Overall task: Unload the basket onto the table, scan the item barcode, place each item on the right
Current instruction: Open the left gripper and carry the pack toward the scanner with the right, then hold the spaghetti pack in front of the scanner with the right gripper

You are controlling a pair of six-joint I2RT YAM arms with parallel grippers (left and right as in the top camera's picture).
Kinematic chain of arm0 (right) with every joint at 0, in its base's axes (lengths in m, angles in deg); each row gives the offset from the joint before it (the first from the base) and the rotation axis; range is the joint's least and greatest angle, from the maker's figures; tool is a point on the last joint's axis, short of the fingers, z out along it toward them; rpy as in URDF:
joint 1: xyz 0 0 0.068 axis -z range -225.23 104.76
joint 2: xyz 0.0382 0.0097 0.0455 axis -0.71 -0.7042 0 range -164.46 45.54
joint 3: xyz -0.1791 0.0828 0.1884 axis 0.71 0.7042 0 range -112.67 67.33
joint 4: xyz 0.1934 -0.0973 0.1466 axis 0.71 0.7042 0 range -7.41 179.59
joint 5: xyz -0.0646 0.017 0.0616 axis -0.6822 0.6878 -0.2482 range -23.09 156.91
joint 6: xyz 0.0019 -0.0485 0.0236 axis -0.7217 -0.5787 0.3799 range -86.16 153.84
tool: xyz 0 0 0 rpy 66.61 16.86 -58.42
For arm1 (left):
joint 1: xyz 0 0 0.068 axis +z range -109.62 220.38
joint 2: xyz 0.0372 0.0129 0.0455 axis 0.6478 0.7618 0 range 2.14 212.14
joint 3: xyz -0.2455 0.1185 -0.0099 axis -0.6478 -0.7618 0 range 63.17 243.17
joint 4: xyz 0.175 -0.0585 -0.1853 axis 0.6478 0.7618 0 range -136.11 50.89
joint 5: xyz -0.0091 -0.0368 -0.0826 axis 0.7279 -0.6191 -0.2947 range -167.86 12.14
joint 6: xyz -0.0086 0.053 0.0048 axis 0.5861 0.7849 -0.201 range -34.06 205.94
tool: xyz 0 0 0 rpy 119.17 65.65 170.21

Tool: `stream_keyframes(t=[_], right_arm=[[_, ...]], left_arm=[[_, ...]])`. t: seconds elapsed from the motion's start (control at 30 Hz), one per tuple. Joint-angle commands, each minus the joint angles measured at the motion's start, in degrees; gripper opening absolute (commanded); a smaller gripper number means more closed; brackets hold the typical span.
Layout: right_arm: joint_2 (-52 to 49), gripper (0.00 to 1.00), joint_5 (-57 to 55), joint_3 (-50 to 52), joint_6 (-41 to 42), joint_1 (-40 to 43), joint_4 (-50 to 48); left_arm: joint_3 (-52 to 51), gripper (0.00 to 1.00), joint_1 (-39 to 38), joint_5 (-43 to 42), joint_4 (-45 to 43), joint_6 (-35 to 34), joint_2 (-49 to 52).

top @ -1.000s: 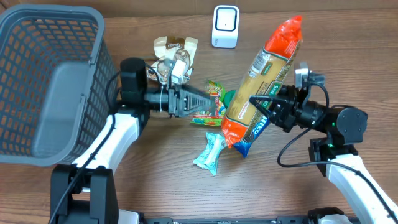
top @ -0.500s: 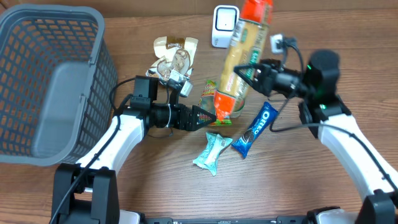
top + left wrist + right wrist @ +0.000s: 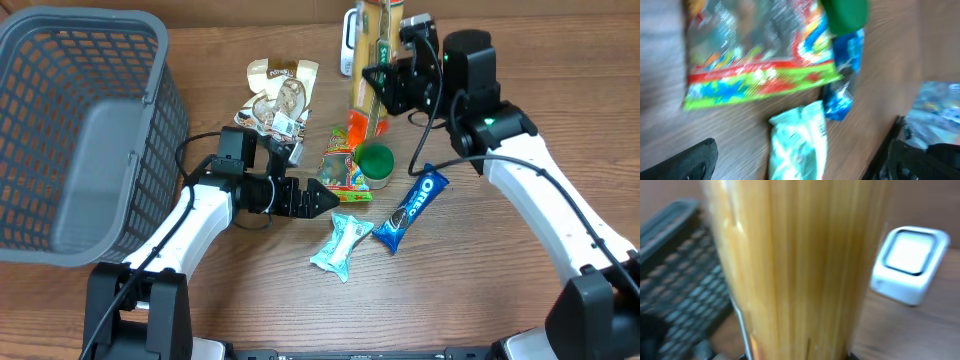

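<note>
A long clear pack of spaghetti with orange-red ends stands nearly upright at the back of the table, and my right gripper is shut on its middle. The pack covers most of the white scanner. Spaghetti fills the right wrist view, with the scanner just to its right and the right gripper at the bottom edge. No barcode shows. My left gripper hovers open and low over the table, holding nothing. Its fingers are close to a teal packet.
A grey wire basket fills the left side. On the table lie beige snack packets, a colourful candy bag, a green tin, a blue Oreo pack and the teal packet.
My right arm has swung the spaghetti pack from over the table's middle to the back, in front of the scanner, uncovering the Oreo pack and green tin. The left gripper came down towards the table.
</note>
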Motion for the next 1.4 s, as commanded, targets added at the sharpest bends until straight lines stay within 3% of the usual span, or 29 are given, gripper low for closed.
stream_keyframes(t=[0.0, 0.47, 1.37], right_arm=[[-1.75, 0.11, -6.58, -6.01, -3.3, 0.2, -0.22], [-15.76, 0.12, -19.96, -24.0, -9.57, -1.01, 11.5], [-26.64, 0.15, -36.28, -28.83, -17.55, -2.49, 9.27]], left_arm=[[0.02, 1.0, -0.37, 3.85, 0.98, 1.49, -1.07], [0.02, 1.0, -1.51, 3.69, 1.07, 0.55, -1.07], [0.02, 1.0, -5.29, 3.69, 0.81, -0.76, -1.07]])
